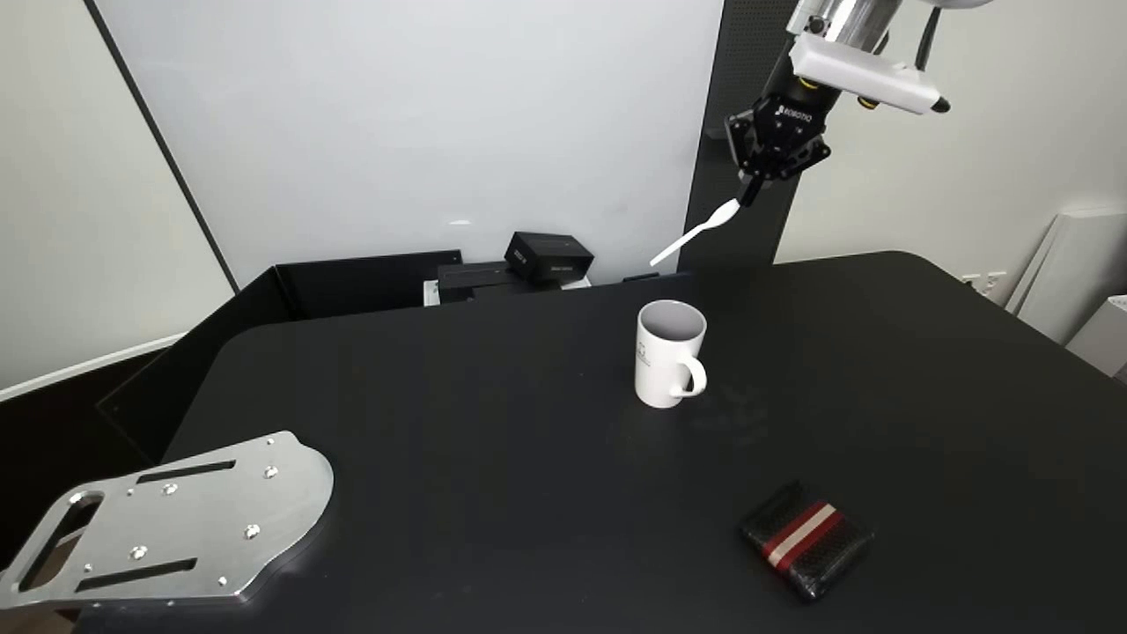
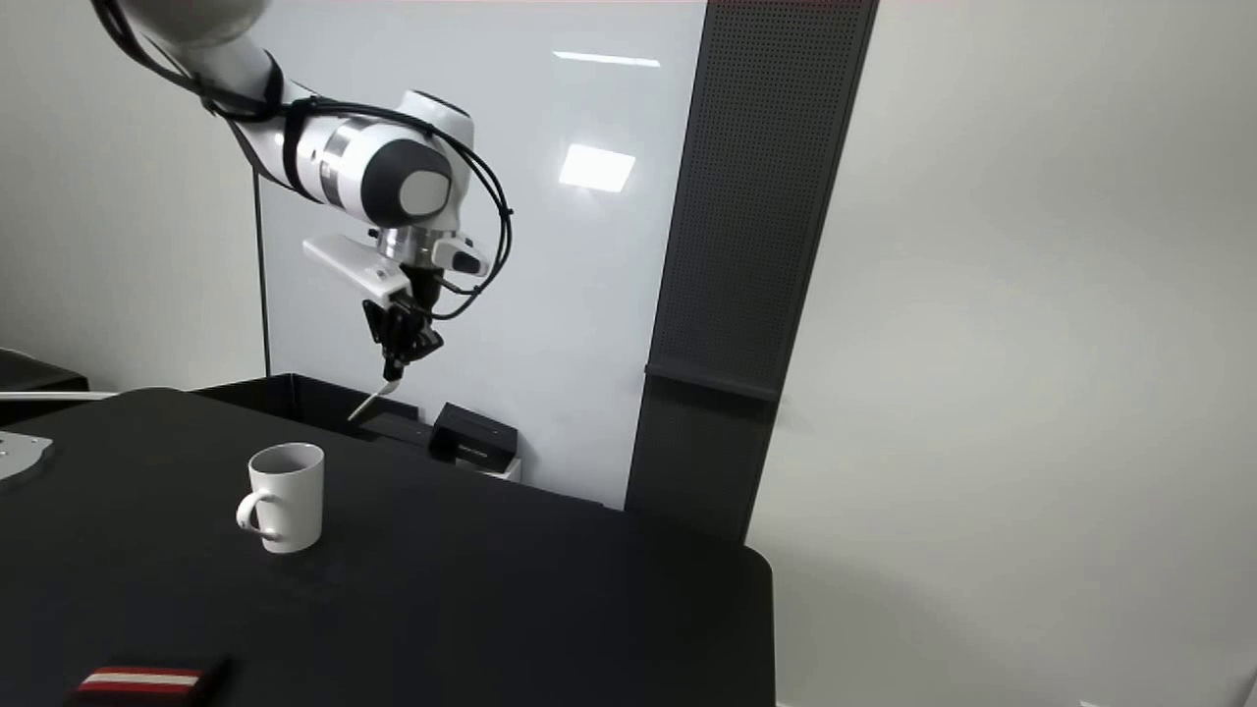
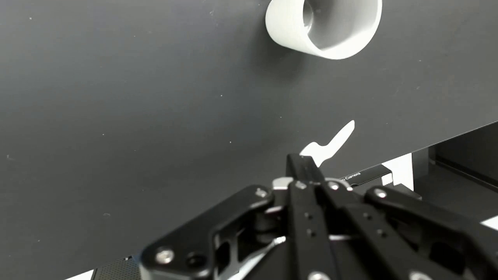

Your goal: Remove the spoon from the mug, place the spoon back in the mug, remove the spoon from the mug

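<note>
Wrist view: the gripper (image 3: 306,164) is pinched together on the bowl end of the white spoon (image 3: 335,146), and a black box (image 3: 371,174) beyond the edge of the table (image 3: 155,101) carries the readable word "Camera". In an exterior view, white letters on the gripper's body spell "ROBOTIQ"; the spoon hangs in the air, apart from the upright mug (image 1: 662,359), whose dark print is too tiny to read.

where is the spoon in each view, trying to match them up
In an exterior view: spoon right of centre, upper half, in the gripper.
In an exterior view: spoon left of centre, just below mid-height.
In the wrist view: spoon right of centre, about mid-height.
Shared landmark: the mug, in all three views.
</note>
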Motion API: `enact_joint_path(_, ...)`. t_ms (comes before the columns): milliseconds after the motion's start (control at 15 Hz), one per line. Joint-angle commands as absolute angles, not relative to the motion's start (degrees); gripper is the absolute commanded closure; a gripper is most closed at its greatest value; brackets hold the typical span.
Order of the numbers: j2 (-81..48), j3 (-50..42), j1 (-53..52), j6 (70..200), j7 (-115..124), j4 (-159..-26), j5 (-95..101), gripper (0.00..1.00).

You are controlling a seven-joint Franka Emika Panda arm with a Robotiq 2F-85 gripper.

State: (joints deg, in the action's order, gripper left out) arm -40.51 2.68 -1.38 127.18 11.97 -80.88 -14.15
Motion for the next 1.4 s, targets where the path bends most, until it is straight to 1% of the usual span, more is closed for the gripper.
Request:
enact_joint_path(0, -48.9, 3.3, 0.7, 122.7, 10.1, -69.8, -15.1, 1.00)
enact_joint_path(467, -59.9, 2.9, 1.9, 118.5, 10.7, -58.9, -14.5, 1.00)
enact_joint_path(1067, -66.9, 2.5, 3.2, 115.6, 11.7, -52.2, -14.2, 1.00)
enact_joint_path(1133, -67.2, 2.4, 3.1, 115.1, 11.9, -51.7, -14.1, 0.74)
enact_joint_path(1200, -67.4, 2.3, 3.1, 114.6, 12.1, -51.3, -14.0, 0.73)
enact_joint_path(1333, -67.5, 2.1, 2.9, 113.4, 12.6, -50.3, -13.8, 0.60)
